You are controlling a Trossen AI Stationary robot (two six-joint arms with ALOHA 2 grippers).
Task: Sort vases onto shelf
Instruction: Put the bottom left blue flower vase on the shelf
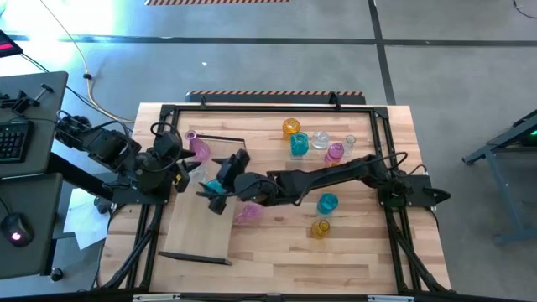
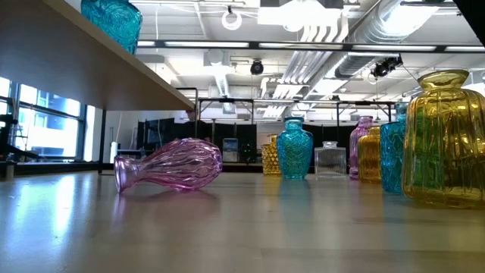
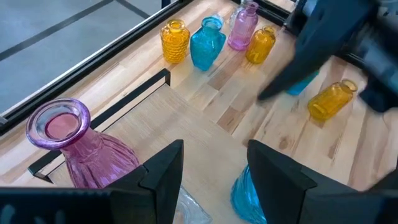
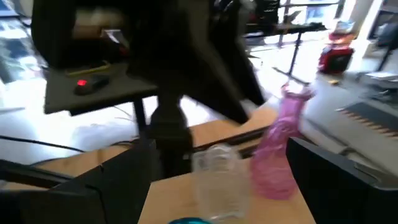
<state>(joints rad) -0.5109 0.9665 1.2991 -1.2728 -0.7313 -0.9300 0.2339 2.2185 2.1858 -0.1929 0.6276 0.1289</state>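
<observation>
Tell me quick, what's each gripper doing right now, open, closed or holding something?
Left gripper: open, holding nothing, over the light-wood shelf board.
Right gripper: open, holding nothing.

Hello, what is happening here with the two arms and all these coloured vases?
Two robot arms are sorting glass vases onto a shelf. Both grippers meet over it: the left gripper is open near an upright pink vase and a clear vase, and the right gripper is at a teal vase. Another pink vase lies on its side on the table. Several vases wait at the far edge.
</observation>
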